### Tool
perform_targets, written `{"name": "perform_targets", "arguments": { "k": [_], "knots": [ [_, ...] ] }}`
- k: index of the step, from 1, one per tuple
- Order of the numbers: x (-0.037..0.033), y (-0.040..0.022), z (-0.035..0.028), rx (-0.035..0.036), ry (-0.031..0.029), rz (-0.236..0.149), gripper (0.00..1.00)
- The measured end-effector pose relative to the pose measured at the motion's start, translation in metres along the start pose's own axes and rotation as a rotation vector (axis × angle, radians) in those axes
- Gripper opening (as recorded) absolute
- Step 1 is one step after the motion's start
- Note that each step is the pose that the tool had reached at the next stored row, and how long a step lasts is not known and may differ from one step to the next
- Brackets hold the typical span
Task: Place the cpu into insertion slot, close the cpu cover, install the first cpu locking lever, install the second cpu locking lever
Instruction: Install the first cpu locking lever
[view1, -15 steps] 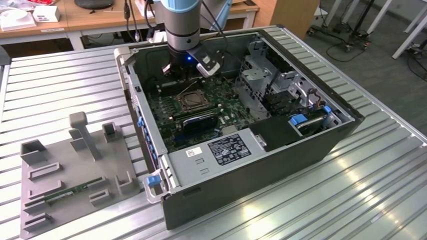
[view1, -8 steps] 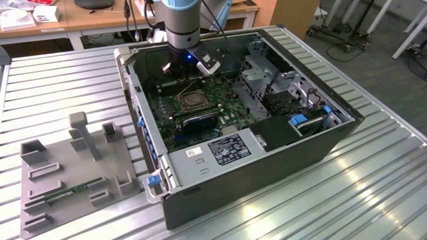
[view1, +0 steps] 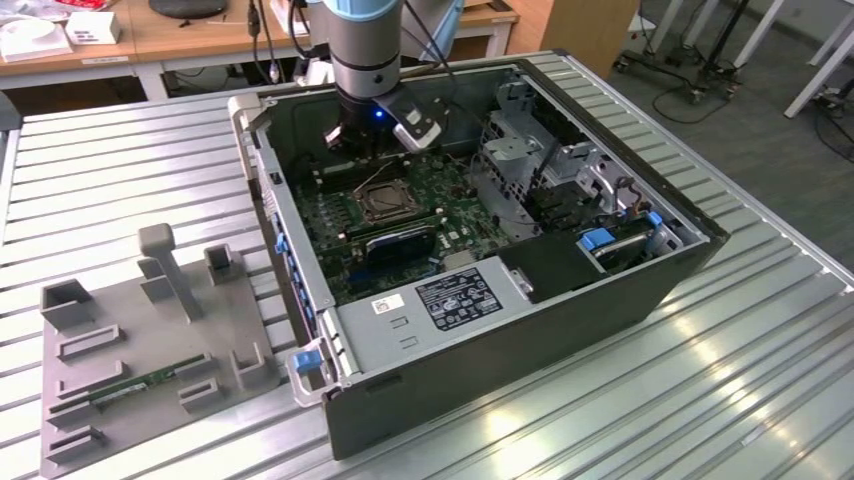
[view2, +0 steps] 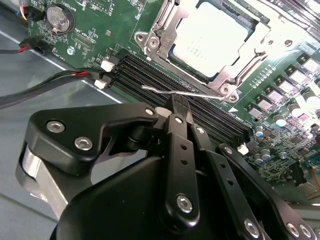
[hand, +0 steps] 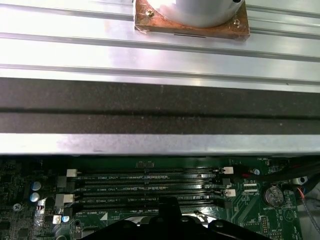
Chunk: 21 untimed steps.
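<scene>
In the second wrist view the cpu lies flat in the insertion slot, its pale metal top showing through the cut-out of the cpu cover, which is down over it. A thin wire locking lever runs along the socket edge beside the black memory slots. My gripper is shut with nothing between its fingers, and its tips sit right at this lever. In the exterior view the gripper hangs inside the open computer case, just behind the socket.
The green motherboard lies in an open tower case on a ribbed metal table. A drive cage stands on the exterior view's right of the socket. Cables run near the gripper. A grey fixture tray rests outside the case.
</scene>
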<state>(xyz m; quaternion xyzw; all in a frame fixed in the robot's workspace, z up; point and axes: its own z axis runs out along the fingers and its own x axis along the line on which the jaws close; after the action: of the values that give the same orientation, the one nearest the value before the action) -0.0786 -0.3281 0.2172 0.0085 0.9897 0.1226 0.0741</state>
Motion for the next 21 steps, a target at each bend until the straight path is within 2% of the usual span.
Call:
{"name": "perform_targets", "arguments": {
  "k": [10,21],
  "knots": [
    [0.0001,-0.0017,0.0002,0.0000,0.0000,0.000,0.11],
    [0.0008,-0.0030,0.0052,0.0001,0.0000,0.000,0.11]
  ]
}}
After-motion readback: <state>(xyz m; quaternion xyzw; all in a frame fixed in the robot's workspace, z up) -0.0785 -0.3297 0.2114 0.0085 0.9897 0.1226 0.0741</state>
